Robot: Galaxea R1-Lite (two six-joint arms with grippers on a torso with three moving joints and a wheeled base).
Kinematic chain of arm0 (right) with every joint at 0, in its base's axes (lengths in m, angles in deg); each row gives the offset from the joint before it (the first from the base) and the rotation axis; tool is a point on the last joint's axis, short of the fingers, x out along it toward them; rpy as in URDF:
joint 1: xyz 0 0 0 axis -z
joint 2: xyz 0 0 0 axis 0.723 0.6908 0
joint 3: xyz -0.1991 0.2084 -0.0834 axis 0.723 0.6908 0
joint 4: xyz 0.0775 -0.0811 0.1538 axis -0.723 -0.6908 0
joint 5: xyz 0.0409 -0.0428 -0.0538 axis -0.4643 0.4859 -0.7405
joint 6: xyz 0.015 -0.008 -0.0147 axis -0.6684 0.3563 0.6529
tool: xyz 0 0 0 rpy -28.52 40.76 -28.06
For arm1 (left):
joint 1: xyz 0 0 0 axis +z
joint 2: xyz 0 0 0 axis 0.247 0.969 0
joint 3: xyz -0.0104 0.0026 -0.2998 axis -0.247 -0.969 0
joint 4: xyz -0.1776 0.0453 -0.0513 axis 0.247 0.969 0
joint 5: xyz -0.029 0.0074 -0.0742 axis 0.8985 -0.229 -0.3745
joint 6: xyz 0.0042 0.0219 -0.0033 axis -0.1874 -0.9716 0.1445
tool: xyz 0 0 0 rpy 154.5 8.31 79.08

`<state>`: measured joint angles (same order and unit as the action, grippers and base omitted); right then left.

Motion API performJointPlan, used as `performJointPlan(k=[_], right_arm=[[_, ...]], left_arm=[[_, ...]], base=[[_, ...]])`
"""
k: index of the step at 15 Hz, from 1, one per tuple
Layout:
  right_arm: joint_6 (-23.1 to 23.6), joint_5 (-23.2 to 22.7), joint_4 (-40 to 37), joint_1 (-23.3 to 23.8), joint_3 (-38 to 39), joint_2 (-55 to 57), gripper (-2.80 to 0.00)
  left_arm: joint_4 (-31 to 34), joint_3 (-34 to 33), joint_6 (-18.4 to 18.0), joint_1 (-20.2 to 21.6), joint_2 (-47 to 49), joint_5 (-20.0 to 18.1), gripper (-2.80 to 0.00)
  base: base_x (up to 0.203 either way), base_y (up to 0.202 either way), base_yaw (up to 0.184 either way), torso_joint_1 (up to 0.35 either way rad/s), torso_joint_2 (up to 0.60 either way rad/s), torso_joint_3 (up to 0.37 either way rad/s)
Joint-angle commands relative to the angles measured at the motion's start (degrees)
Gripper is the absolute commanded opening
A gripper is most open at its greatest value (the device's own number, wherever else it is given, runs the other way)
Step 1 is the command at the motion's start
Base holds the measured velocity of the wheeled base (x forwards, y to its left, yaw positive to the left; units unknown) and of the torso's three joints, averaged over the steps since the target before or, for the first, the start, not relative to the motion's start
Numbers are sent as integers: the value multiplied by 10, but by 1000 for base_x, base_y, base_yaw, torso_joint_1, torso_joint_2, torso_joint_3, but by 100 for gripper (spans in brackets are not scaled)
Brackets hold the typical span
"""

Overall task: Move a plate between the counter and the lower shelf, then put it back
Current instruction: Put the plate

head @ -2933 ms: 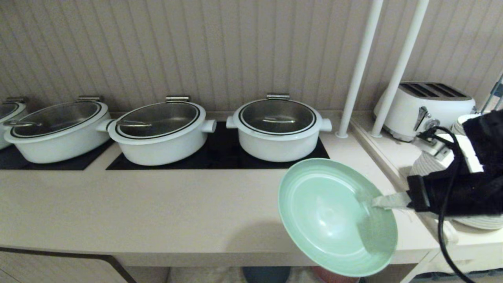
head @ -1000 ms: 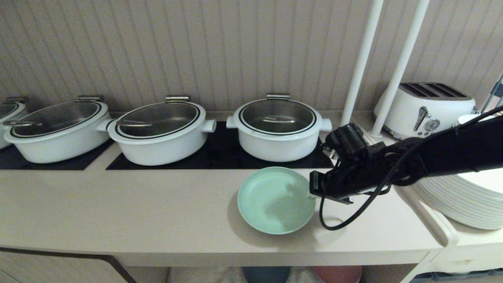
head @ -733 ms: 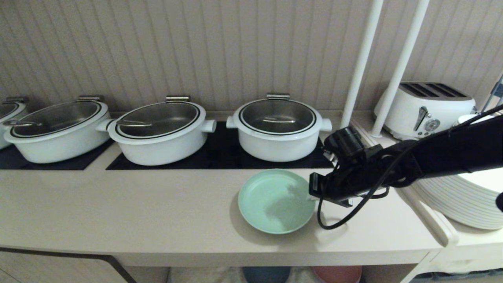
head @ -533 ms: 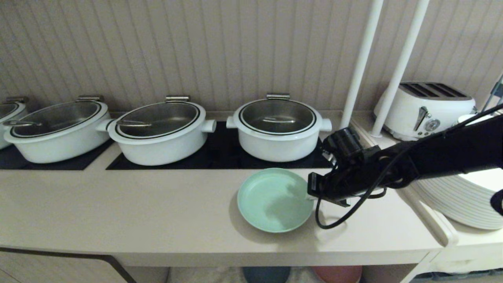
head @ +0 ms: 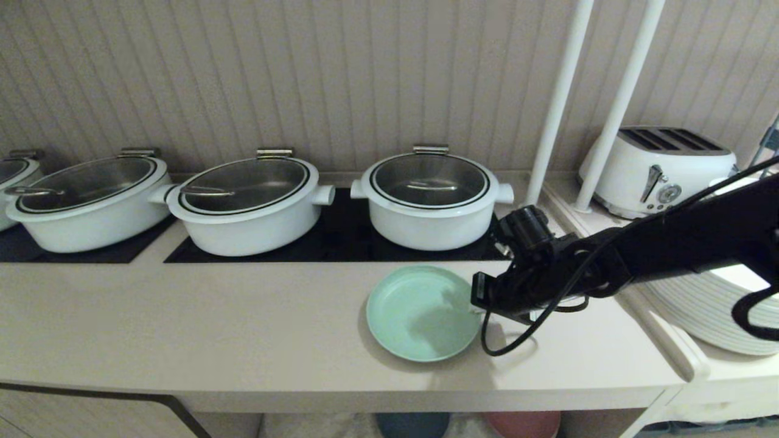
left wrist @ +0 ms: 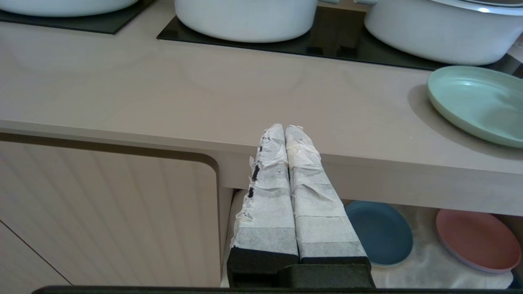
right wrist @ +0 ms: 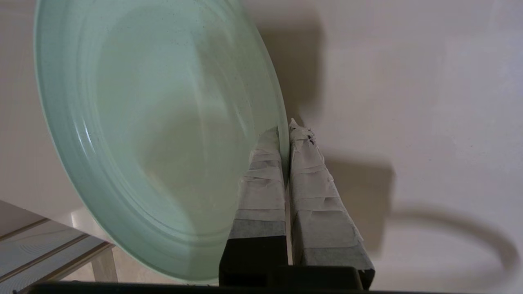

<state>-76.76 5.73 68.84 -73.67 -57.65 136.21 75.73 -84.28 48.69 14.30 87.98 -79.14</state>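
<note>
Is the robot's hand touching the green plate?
Touching. In the right wrist view, the right end effector pinches the green plate rim between its two taped fingers, shut on it.

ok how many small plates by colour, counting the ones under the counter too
mint-green plate: 1, on the counter, rim pinched by the right gripper
blue plate: 1, on the lower shelf
pink plate: 1, on the lower shelf
total: 3 small coloured plates
</note>
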Motion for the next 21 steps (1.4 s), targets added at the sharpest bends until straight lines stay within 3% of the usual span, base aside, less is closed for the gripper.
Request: performJointPlan(k=[1,12,13,21], right_arm=[[-3,0,0,0,0,6,-280],[-5,1,1,2,-3,15,-280],[-4,3,7,2,-2,15,0],[-2,3,26,4,1,5,0]], left_arm=[[0,0,1,0,0,0,-280],[0,0,1,0,0,0,-280],[0,0,1,0,0,0,-280],[0,0,1,0,0,0,-280]], base=[[0,0,0,0,0,0],[0,0,0,0,0,0],[0,0,0,0,0,0],[0,0,0,0,0,0]])
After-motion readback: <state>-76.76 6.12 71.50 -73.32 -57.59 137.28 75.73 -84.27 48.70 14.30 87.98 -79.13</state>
